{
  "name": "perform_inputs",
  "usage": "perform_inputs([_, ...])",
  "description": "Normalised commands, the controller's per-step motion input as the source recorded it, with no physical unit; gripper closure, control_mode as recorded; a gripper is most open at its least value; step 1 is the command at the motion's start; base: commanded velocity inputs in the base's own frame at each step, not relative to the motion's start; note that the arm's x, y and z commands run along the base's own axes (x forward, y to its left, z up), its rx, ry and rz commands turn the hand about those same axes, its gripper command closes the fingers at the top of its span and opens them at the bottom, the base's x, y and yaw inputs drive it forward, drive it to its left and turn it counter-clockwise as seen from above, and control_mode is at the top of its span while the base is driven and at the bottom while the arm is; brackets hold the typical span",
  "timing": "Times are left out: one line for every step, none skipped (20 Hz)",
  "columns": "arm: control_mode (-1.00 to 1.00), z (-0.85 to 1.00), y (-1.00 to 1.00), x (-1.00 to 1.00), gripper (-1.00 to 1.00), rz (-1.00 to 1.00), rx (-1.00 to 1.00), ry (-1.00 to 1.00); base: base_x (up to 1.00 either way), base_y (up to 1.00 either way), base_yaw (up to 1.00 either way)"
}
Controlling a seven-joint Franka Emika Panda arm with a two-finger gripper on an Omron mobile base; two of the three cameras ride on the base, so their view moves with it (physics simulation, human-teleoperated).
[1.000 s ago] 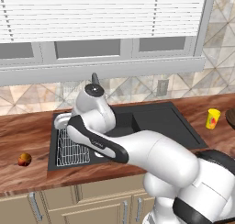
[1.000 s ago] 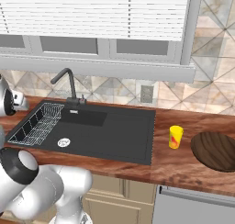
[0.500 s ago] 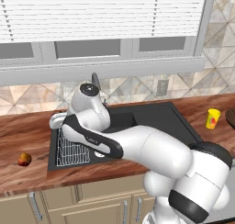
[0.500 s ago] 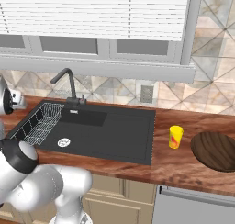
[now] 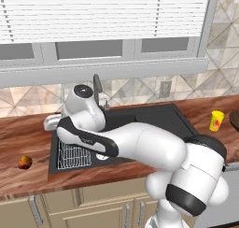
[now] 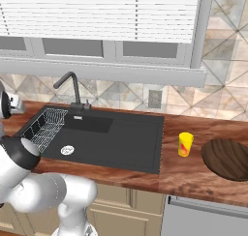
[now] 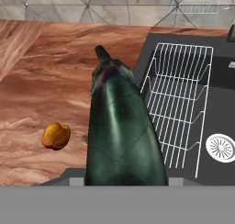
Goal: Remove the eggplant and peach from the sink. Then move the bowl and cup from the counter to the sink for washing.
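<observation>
1. The claw was clamped partway shut on the eggplant (image 7: 121, 136), which ran straight out from between the fingers, its tapered stem end farthest from the hand.
2. I judged the step in hand to be setting the eggplant down on the counter (image 7: 46, 81) left of the sink (image 6: 126, 138). To do it well I would lower it until its belly touched the wood, well inside the counter's front edge, then open, so it wouldn't roll.
3. In the hand view the eggplant hung over the wood just beside the sink's left rim, with the wire rack (image 7: 181, 108) on its far side and the drain (image 7: 221, 147) beyond that.
4. The peach (image 7: 56, 136) already lay on the counter near the eggplant, apart from it; I would keep clear of it.
5. Farther off, right of the sink, the yellow cup (image 6: 185, 144) stood upright, and the wooden bowl (image 6: 227, 157) sat towards the counter's right end.
</observation>
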Motion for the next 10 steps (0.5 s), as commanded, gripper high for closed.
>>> perform_inputs([-1.00,-0.01,0.26,0.10,1.00,0.00,0.00,0.00,0.00,0.00,0.00])
perform_inputs([-1.00,-0.01,0.27,0.09,1.00,0.00,0.00,0.00,0.00,0.00,0.00])
perform_inputs([-1.00,-0.02,0.27,0.09,1.00,0.00,0.00,0.00,0.00,0.00,0.00])
perform_inputs([-1.00,-0.02,0.27,0.08,1.00,0.00,0.00,0.00,0.00,0.00,0.00])
perform_inputs([-1.00,-0.03,0.27,0.09,1.00,0.00,0.00,0.00,0.00,0.00,0.00])
perform_inputs([-1.00,-0.02,0.27,0.09,1.00,0.00,0.00,0.00,0.00,0.00,0.00])
perform_inputs([-1.00,-0.02,0.26,0.08,1.00,0.00,0.00,0.00,0.00,0.00,0.00])
perform_inputs([-1.00,-0.01,0.23,0.08,1.00,0.00,0.00,0.00,0.00,0.00,0.00])
perform_inputs([-1.00,-0.01,0.21,0.07,1.00,0.00,0.00,0.00,0.00,0.00,0.00])
perform_inputs([-1.00,0.00,0.22,0.07,1.00,0.00,0.00,0.00,0.00,0.00,0.00])
